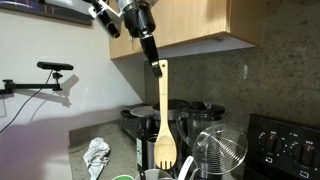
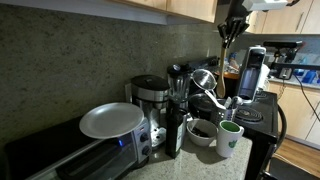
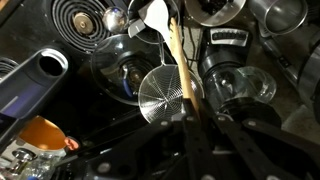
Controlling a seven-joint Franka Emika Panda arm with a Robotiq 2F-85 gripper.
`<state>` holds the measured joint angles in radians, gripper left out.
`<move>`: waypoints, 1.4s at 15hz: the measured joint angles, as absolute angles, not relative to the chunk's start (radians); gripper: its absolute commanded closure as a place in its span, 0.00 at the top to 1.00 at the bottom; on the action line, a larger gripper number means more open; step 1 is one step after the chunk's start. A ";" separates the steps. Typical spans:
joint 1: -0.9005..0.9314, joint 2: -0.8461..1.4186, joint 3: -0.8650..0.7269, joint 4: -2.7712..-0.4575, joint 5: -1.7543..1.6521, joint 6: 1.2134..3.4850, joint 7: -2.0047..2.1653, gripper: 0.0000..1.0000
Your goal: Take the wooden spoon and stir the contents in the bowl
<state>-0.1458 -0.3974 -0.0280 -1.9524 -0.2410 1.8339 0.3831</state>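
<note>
My gripper is shut on the top of the wooden spoon's handle and holds the spoon upright, head down. It also shows high in an exterior view. The spoon's oval head hangs by the wire-mesh basket, clear of the white bowl, which holds dark contents and stands on the counter beside a green-and-white cup. In the wrist view the spoon runs from between the fingers down past the wire-mesh basket. The head doesn't touch the contents.
A wire-mesh basket sits right beside the spoon. A black coffee maker, a blender, a plate on a toaster oven, a crumpled cloth and the stove crowd the counter. Cabinets hang overhead.
</note>
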 measured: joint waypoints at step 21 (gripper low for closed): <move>-0.186 -0.368 -0.063 -2.155 -0.251 1.946 0.402 0.05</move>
<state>-0.1859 -0.3679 -0.0631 -2.1551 -0.2509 1.9465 0.4019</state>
